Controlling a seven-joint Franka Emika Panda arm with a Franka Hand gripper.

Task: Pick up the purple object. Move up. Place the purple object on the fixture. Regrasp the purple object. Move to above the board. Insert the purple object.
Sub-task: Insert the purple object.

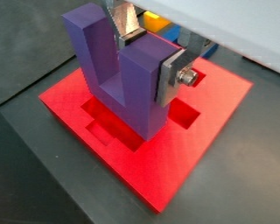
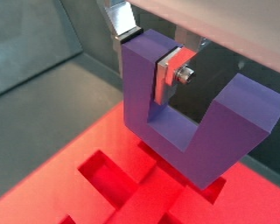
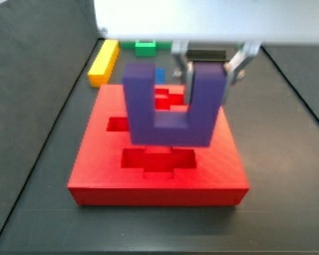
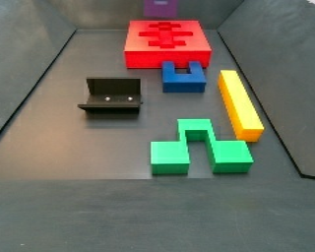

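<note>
Above the board (image 3: 159, 169), gripper (image 3: 210, 68) clamping one prong of the purple object (image 3: 174, 108)
Prongs point up, bridge down, hanging over the board's cutouts, not yet seated

Even, diffuse overhead light; no hard shadows. Soft sheen on dark floor (image 4: 68, 148) in side view, pale reflection toward near edge. All frames low-resolution, slightly soft. Wrist views: purple object (image 1: 119, 74) close to lens, edges blurred, top face lighter than sides; gripper (image 1: 154, 48) fingers glint, background dark grey. Board (image 3: 156, 164) saturated red, cutouts shaded darker.
</note>
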